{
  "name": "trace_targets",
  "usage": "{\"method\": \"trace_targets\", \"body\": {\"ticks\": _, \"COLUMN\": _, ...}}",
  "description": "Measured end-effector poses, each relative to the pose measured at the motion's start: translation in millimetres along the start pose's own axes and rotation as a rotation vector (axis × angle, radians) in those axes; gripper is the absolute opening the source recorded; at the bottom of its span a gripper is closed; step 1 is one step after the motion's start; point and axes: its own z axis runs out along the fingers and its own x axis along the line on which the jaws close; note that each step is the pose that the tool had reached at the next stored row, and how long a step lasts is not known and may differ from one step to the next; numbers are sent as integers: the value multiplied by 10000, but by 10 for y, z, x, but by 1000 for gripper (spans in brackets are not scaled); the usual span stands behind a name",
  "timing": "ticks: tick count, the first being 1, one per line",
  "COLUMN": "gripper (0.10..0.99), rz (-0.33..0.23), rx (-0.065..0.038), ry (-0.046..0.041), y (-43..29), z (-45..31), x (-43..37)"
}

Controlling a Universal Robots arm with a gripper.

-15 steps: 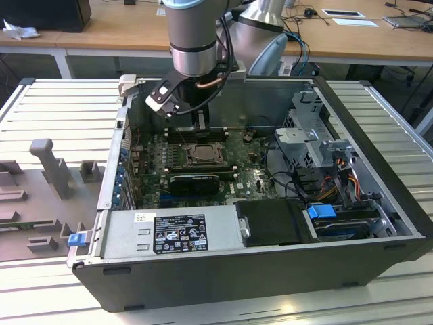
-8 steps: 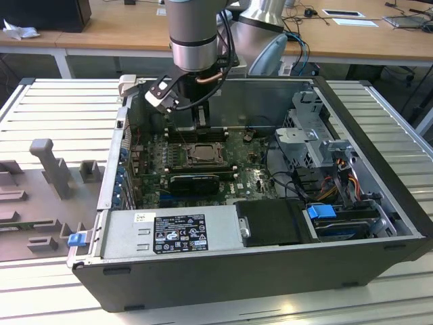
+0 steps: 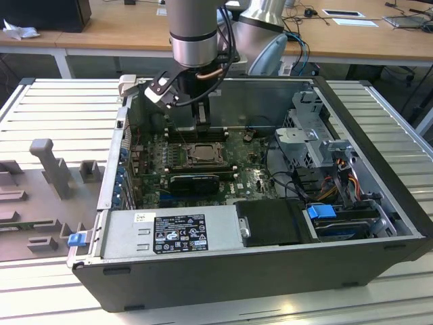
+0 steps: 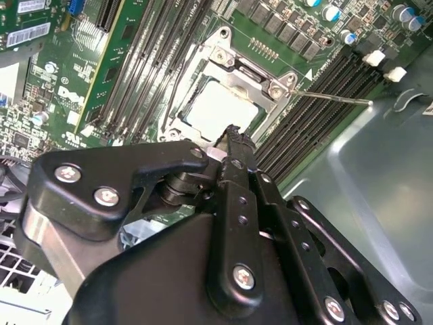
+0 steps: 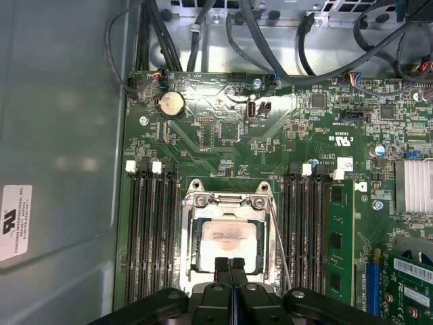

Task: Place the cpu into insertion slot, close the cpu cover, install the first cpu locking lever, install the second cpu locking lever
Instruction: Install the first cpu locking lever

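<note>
First wrist view: gripper pinched shut, empty, right over the cover; lever beside it looks thin and springy, so push near its tip.

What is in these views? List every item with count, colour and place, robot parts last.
computer case: one, dark grey, lying open on the slatted table
motherboard: one, green, on the case floor
cpu: one, silvery-beige, mid-board, showing through the cover's window
cpu cover: one, silver, lying flat around the cpu
lever rod: one clearly seen, thin silver, beside the cover
memory slots: two banks, black, either side of the cover
coin battery: one, silver, on the board
cables: several, black, along the board's edge
power supply: one, grey, labelled, in the case
fixture tray: one, grey, exterior view's left
arm: one, silver-grey, over the case
gripper: one, black, shut, tip at the cover's edge
</note>
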Motion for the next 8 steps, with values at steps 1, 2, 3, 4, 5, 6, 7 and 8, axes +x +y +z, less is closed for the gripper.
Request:
{"method": "trace_targets", "body": {"ticks": 1, "gripper": 106, "rz": 0, "rx": 0, "ry": 0, "y": 1, "z": -13, "x": 0}}
{"method": "trace_targets", "body": {"ticks": 2, "gripper": 106, "rz": 0, "rx": 0, "ry": 0, "y": 2, "z": -24, "x": 0}}
{"method": "trace_targets", "body": {"ticks": 3, "gripper": 106, "rz": 0, "rx": 0, "ry": 0, "y": 3, "z": -33, "x": 0}}
{"method": "trace_targets", "body": {"ticks": 4, "gripper": 106, "rz": 0, "rx": 0, "ry": 1, "y": 5, "z": -44, "x": 1}}
{"method": "trace_targets", "body": {"ticks": 5, "gripper": 106, "rz": 0, "rx": 0, "ry": 0, "y": 6, "z": -55, "x": 1}}
{"method": "trace_targets", "body": {"ticks": 6, "gripper": 106, "rz": 0, "rx": 0, "ry": 0, "y": 7, "z": -69, "x": 1}}
{"method": "trace_targets", "body": {"ticks": 7, "gripper": 106, "rz": 0, "rx": 0, "ry": 0, "y": 9, "z": -88, "x": 2}}
{"method": "trace_targets", "body": {"ticks": 8, "gripper": 106, "rz": 0, "rx": 0, "ry": 0, "y": 10, "z": -96, "x": 2}}
